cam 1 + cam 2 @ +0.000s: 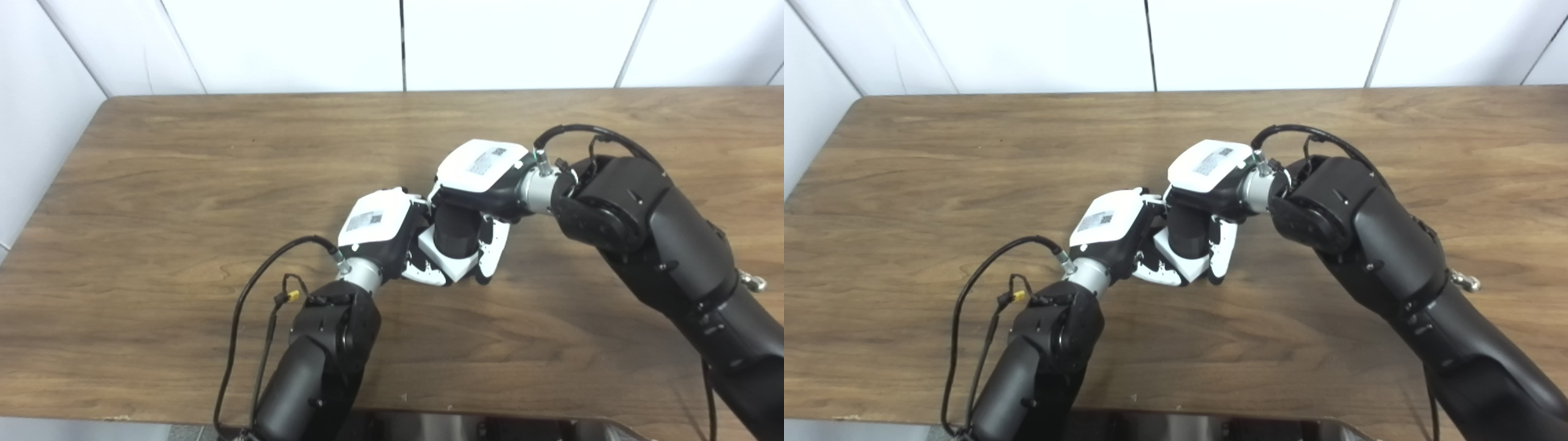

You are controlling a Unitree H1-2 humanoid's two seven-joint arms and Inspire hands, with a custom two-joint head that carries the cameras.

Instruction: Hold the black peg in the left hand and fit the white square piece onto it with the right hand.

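Near the middle of the wooden worktop (184, 184), both robot hands meet over the parts. A black peg (456, 231), a stubby cylinder, stands with its long axis roughly upright, tilted slightly, its lower end seated in the white square piece (450, 260). Left robot hand (383, 236) has its fingers closed around the base of the black peg from the left. Right robot hand (484, 184) is around the white square piece from above and right, fingers curling down its near side.
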